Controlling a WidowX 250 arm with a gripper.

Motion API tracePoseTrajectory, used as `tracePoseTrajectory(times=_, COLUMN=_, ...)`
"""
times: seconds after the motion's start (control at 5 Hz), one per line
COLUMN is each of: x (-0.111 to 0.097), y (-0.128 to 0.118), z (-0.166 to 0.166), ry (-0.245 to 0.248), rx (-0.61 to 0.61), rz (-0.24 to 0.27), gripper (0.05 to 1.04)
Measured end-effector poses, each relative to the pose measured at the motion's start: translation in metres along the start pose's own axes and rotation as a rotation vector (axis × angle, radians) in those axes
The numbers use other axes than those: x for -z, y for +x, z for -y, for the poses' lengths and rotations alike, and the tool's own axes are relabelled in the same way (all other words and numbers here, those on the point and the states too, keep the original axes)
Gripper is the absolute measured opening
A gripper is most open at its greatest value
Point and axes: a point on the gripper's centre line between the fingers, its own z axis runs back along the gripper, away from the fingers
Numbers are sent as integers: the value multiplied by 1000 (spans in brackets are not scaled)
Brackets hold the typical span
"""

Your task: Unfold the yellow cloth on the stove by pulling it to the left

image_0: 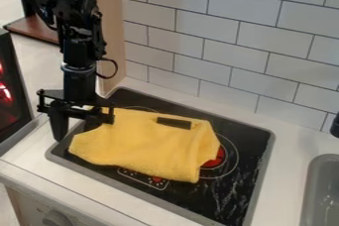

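Note:
The black gripper (77,130) hangs at the left edge of the black stovetop, pointing down, with its fingers apart and nothing seen between them. Just to its right lies a yellow cloth (142,145), spread with a few folds over the left and middle of the stovetop (242,190). The cloth's upper left corner is close to the right finger; I cannot tell if they touch. A small dark bar (174,123) shows at the cloth's upper part. Red burner marks peek out by the cloth's right and lower edges.
A grey sink (323,195) is set into the white counter (286,170) at the right, with a dark object (335,127) above it at the view's edge. White wall tiles (218,51) rise behind the stovetop. A knob (58,218) sits on the front at the lower left.

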Motion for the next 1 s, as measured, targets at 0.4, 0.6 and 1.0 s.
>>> tracePoseTrajectory(times=0.4, x=-48, y=-9, z=-5, ry=49, rx=-85, rz=50, gripper=1010)
tracePoseTrajectory(times=0.6, x=-79, y=-11, z=1, ry=43, rx=-86, rz=149, gripper=1000)
tracePoseTrajectory(times=1.0, x=-98, y=-13, z=3, ry=33, rx=-74, rz=218, gripper=999)
